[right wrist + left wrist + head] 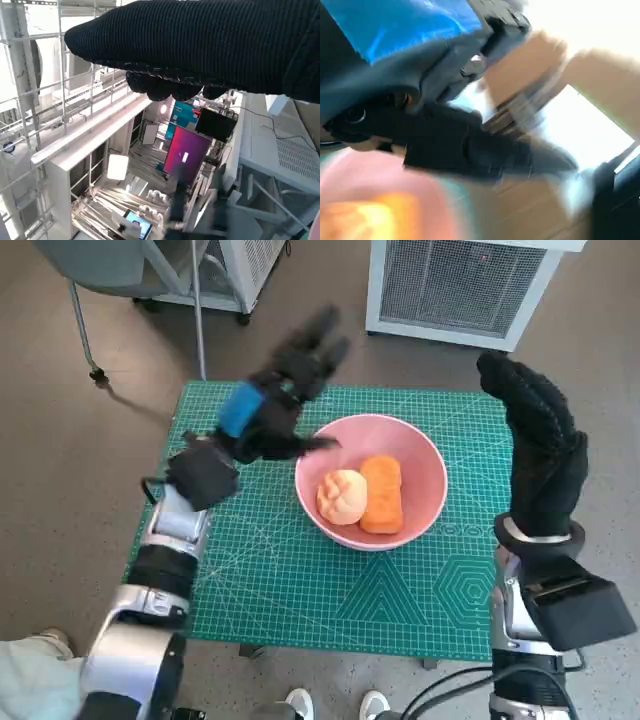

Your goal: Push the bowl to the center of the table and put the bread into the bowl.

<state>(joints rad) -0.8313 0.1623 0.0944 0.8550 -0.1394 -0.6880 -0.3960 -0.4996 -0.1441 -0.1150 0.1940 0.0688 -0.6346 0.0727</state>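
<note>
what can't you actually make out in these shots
- Left hand: motion-blurred in the head view and the left wrist view, so how its fingers lie is unclear.
- Pink bowl and bread: only a blurred smear in the left wrist view.
- Right hand: raised, seen from behind; its fingers block the top of the right wrist view.
- Table: its near edge is partly covered by both forearms in the head view.

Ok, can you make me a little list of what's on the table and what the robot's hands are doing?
table: green cutting mat covers it
bowl: pink bowl, near the middle of the mat
bread: round bun and orange loaf, side by side inside the bowl
left hand: above the mat beside the bowl, fingers spread, holding nothing
right hand: raised at the mat's right edge, holding nothing
task: looks done
</note>
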